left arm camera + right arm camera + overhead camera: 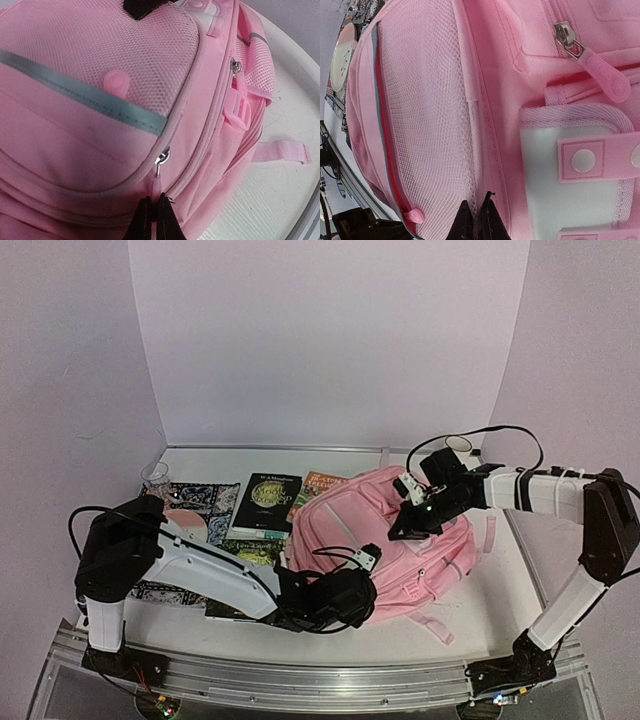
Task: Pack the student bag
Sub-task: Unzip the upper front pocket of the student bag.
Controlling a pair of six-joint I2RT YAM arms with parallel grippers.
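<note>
White tabletop [500,635], books [265,502] lying beside student bag [400,540], packing barely begun; left gripper [153,201] clenched on zipper pull [156,184], right gripper [477,206] clenched shut.

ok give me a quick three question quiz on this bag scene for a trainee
1. True or false: the left gripper is shut on a zip pull of the student bag.
2. Where is the dark book? A, on the table beside the bag, on the left arm's side. B, inside the bag. C, in the right gripper.
3. Fill in: the right gripper's jaws are ___, their tips on the bag's fabric.

Key: 1 true. 2 A. 3 shut.
</note>
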